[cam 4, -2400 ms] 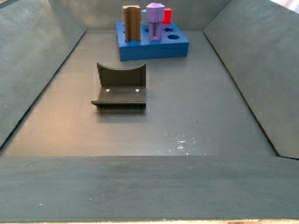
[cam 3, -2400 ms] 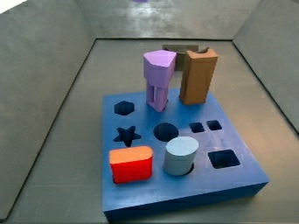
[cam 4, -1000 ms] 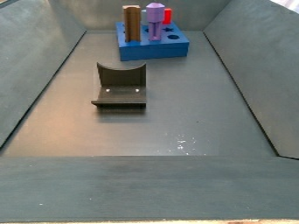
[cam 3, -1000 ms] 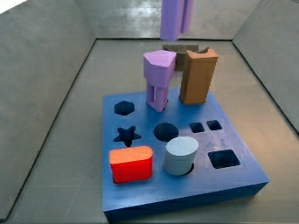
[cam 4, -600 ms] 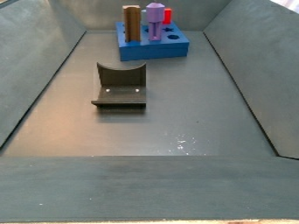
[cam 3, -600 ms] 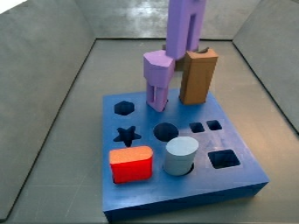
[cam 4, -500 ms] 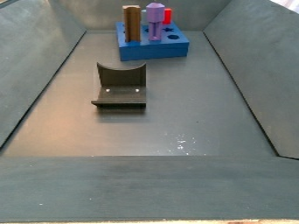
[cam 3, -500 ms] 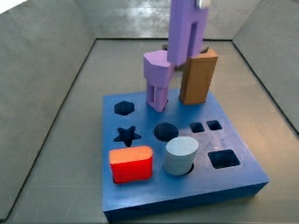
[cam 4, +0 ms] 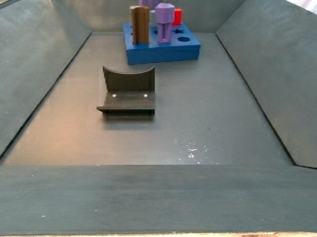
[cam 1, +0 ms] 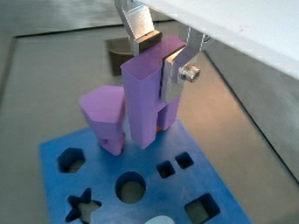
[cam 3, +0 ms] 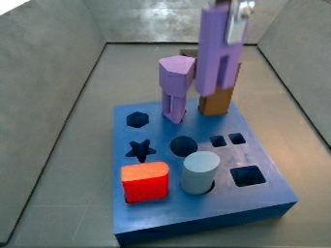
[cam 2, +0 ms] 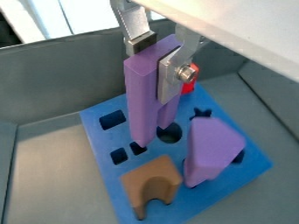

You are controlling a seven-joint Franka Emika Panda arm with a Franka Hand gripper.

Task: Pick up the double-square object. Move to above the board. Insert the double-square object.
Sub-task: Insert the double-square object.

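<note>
the gripper (cam 1: 162, 54) hangs above the board (cam 1: 70, 188), its flat silver fingers (cam 2: 172, 72) squeezing the double-square object (cam 2: 142, 92), a slim smooth purple bar held upright. the board is a thick blue slab with dark shaped holes. a fatter purple post (cam 3: 175, 87) stands on it.

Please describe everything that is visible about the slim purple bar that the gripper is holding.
The double-square object is a slim, tall lilac-purple bar with smooth matte faces, like plastic. It hangs upright, clamped near its top between the flat silver fingers of the gripper, which is above the board. Its lower end is free, not yet in any hole. In a side view it stands in front of the brown block, beside the thicker purple post.
</note>
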